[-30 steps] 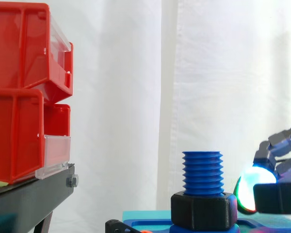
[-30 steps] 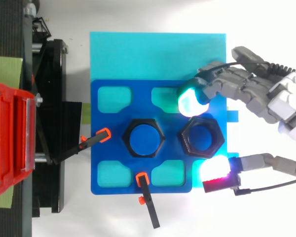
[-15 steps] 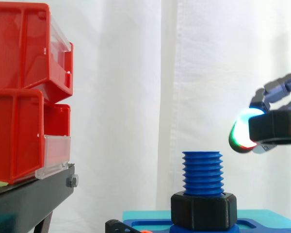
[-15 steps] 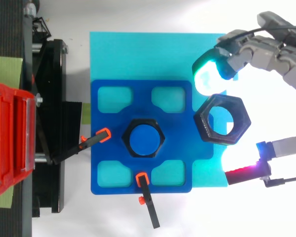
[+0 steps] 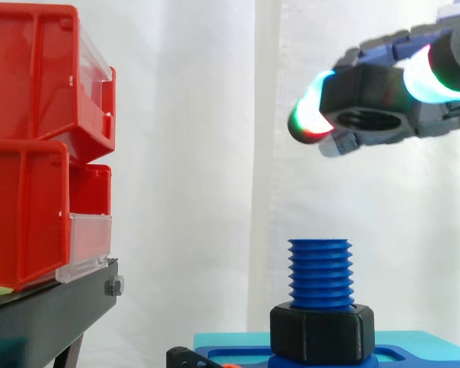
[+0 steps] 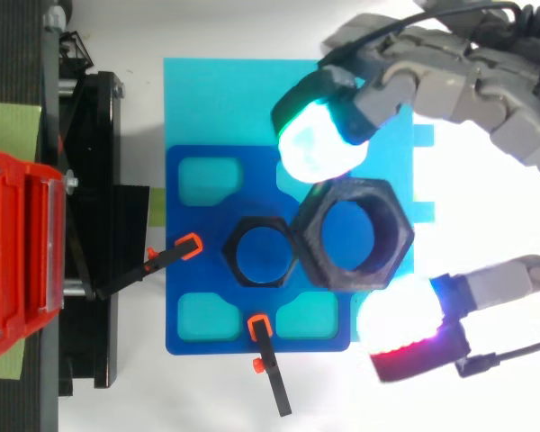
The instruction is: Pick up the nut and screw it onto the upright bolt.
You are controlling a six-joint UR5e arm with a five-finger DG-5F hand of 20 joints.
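Nut (image 5: 368, 100) looked rigid, light plastic, pinched by its outer flats between pads (image 6: 319, 148) of the hand (image 6: 468, 76); bolt (image 5: 320, 274) stood below the hand, slightly aside

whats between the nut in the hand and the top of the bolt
Nothing. In the side view the gap between the held nut and the top of the blue bolt is bare, with just the white curtain behind it.

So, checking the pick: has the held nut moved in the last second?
Yes. In the side view the nut rose from base level to above the bolt, and moved left toward it.
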